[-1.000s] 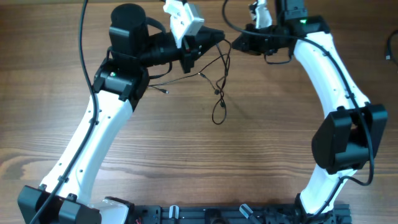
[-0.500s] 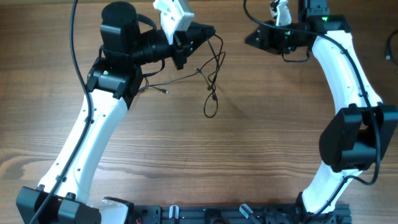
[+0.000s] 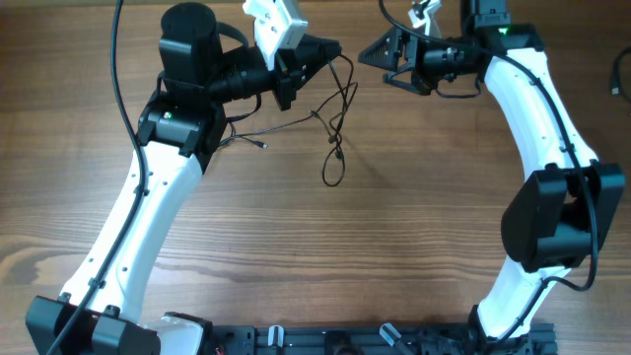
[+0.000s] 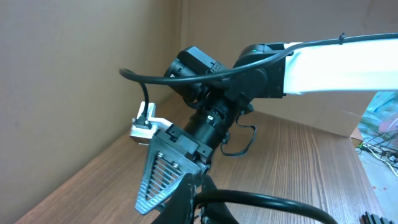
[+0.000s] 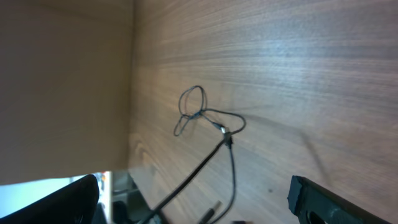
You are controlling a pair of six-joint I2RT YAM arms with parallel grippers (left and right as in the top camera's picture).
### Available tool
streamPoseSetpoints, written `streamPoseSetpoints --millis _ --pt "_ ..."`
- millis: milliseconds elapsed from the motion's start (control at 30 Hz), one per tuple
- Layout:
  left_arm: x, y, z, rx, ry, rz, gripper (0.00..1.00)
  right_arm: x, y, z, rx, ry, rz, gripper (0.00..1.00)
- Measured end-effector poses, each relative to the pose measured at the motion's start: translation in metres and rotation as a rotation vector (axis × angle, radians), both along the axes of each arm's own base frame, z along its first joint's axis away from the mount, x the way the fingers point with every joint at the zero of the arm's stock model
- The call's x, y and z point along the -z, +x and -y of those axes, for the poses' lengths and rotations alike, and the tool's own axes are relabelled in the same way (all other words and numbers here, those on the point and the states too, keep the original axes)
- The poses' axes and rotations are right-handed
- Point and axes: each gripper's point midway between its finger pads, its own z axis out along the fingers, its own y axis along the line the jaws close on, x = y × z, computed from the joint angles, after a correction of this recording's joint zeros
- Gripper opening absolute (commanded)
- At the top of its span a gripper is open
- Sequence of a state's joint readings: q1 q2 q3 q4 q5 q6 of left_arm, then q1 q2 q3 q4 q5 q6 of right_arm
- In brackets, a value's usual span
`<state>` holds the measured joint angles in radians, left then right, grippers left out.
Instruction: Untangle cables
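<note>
Left pincer [image 3: 333, 49] looks clamped on cables [image 5: 225, 135], trailing toward 6 o'clock onto table [image 3: 296, 256]; right pincer [image 3: 367, 56] gapes wide at its 3 o'clock. Step: mid-untangle, prob. Next: rt needs a free strand, pull apart gently.

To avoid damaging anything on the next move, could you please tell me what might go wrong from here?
1. The cables trail, tangled, from the left claw; pulling may tighten the tangle.
2. The open right claw faces the left claw closely; if it reaches for a strand, they might collide.
3. The cables are very thin, so the right claw may close on nothing.
</note>
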<state>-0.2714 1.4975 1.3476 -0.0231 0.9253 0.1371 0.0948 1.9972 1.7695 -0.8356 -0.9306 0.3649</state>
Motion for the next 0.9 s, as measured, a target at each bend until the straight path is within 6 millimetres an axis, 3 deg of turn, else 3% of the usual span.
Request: streamPoseSetpoints --millis 233,400,467,500,533,567,733,900 --pt "-0.003 -0.002 -0.001 0.000 -0.002 0.007 0.04 0.012 -0.002 -0.004 0.158 -0.018 -0.226 0.98" --pt "-0.004 -0.002 -0.001 -0.001 -0.003 0.011 0.04 0.019 -0.022 -0.040 0.121 -0.054 -0.285 0.97" --pt "-0.004 -0.001 -0.004 -0.007 -0.002 0.013 0.04 0.023 -0.032 -0.054 0.090 -0.061 -0.301 0.88" --pt "-0.005 0.001 -0.006 -0.014 -0.002 0.014 0.04 0.027 -0.036 -0.059 0.081 -0.065 -0.314 0.73" --pt "-0.004 0.003 -0.010 -0.025 -0.002 0.014 0.04 0.031 -0.041 -0.064 0.071 -0.068 -0.323 0.26" --pt "-0.004 0.004 -0.012 -0.029 -0.002 0.014 0.04 0.034 -0.042 -0.065 0.071 -0.069 -0.328 0.04" --pt "-0.005 0.009 -0.020 -0.050 -0.001 0.014 0.04 0.037 -0.039 -0.061 0.091 -0.079 -0.327 0.04" --pt "-0.005 0.009 -0.020 -0.051 -0.001 0.014 0.04 0.046 -0.021 -0.045 0.173 -0.156 -0.272 0.04"
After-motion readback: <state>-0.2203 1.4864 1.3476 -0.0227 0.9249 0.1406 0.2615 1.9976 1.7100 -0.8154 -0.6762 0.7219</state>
